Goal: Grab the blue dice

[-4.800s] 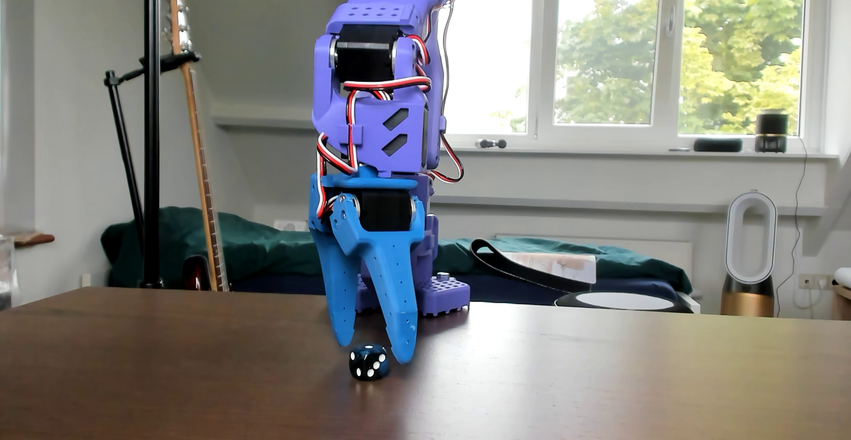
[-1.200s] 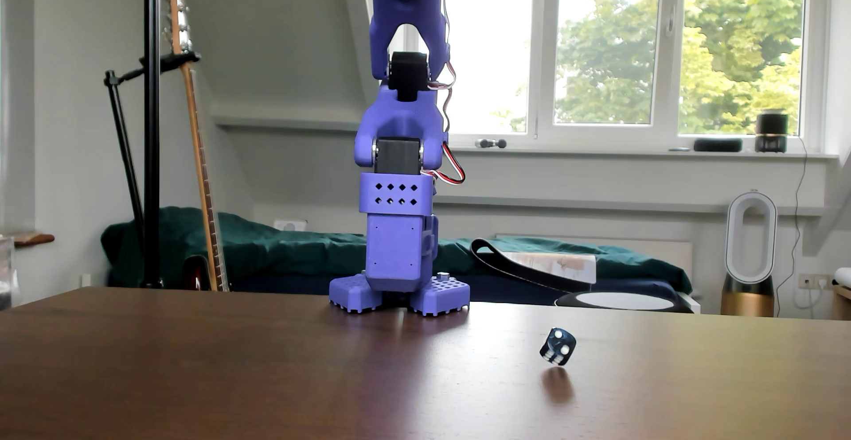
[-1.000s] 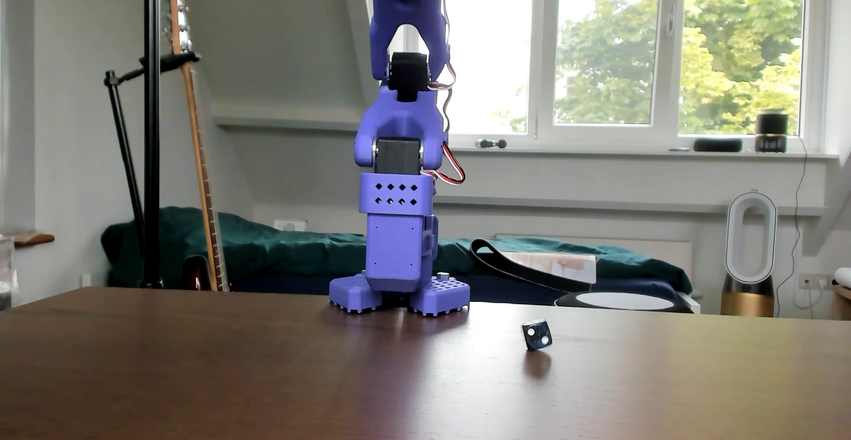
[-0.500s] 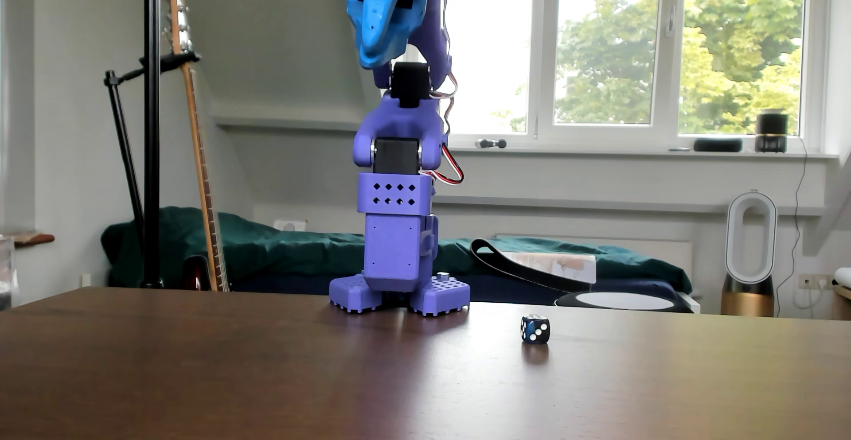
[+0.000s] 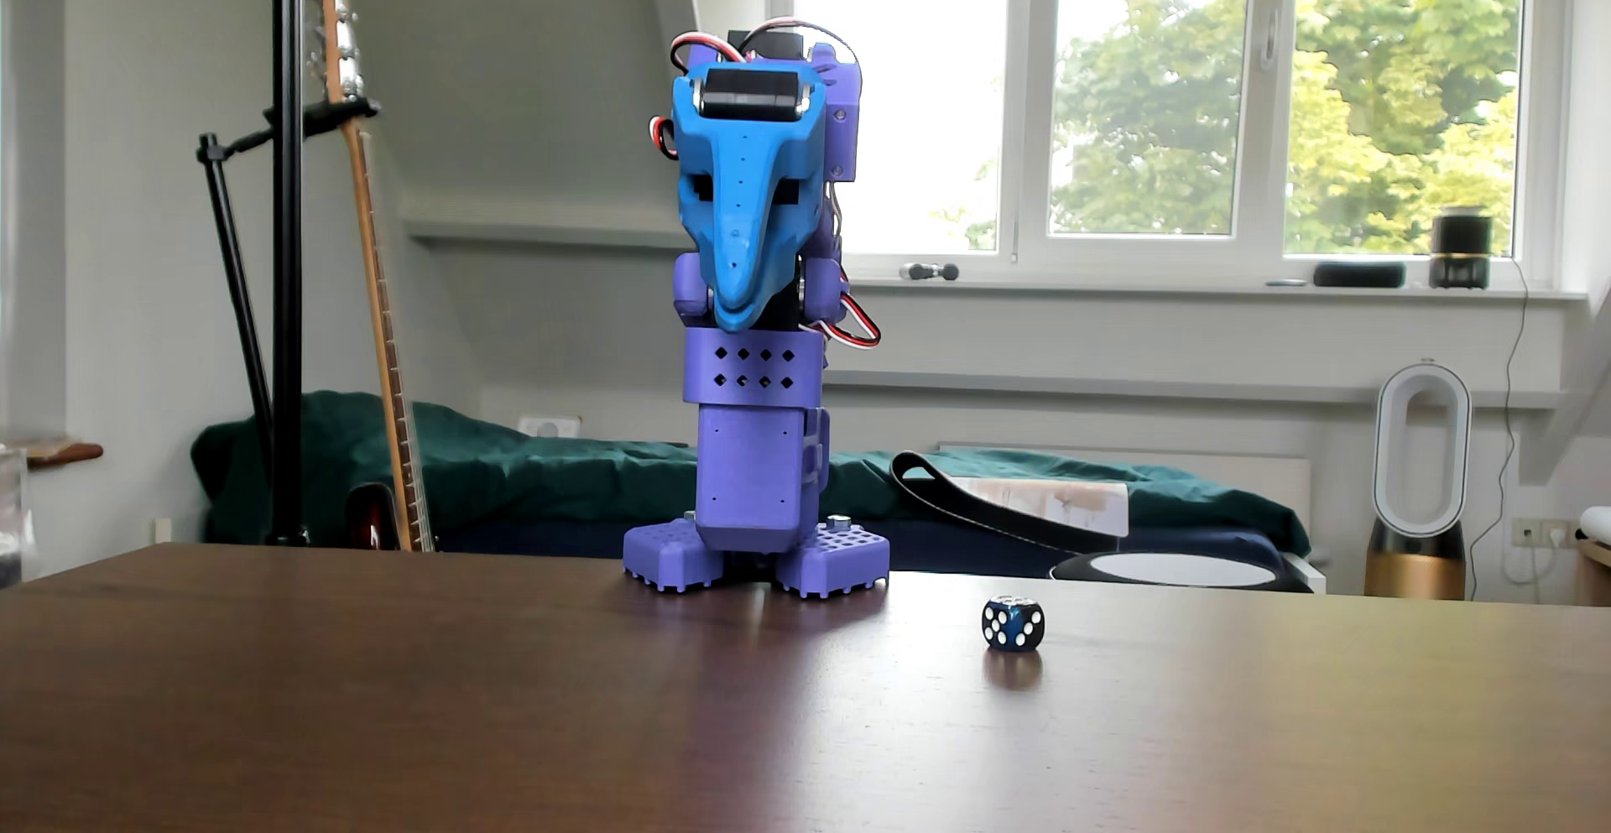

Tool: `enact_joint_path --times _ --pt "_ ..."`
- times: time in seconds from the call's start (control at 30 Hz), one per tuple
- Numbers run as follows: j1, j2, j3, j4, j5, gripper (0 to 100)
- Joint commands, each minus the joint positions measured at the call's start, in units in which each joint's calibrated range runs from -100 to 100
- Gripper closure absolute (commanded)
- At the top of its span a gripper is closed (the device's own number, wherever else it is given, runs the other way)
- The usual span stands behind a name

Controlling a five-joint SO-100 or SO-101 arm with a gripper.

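Bright backlit window, glossy table glare.

I see my purple arm standing at the back edge of the brown table, in the middle of the frame. It is folded up tall. The blue gripper hangs in front of it, pointing down, high above the table. Its two fingers look pressed together. The blue dice sits on the table, lower right of the arm and well apart from it. White dots show on its faces. A guitar leans at the left. Windows fill the upper right.
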Motion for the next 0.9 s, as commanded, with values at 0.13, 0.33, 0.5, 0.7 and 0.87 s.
enact_joint_path --times 0.13,0.33,0.5,0.7,0.87 --pt "0.75 -0.16 7.16 -4.36 -0.66 98" --pt "0.75 -0.16 11.86 -5.64 -0.66 98" --pt "0.75 -0.16 14.03 -5.81 -0.66 98" --pt "0.75 -0.24 15.65 -5.81 -0.61 98" --pt "0.09 -2.58 17.1 -5.55 -0.61 98"
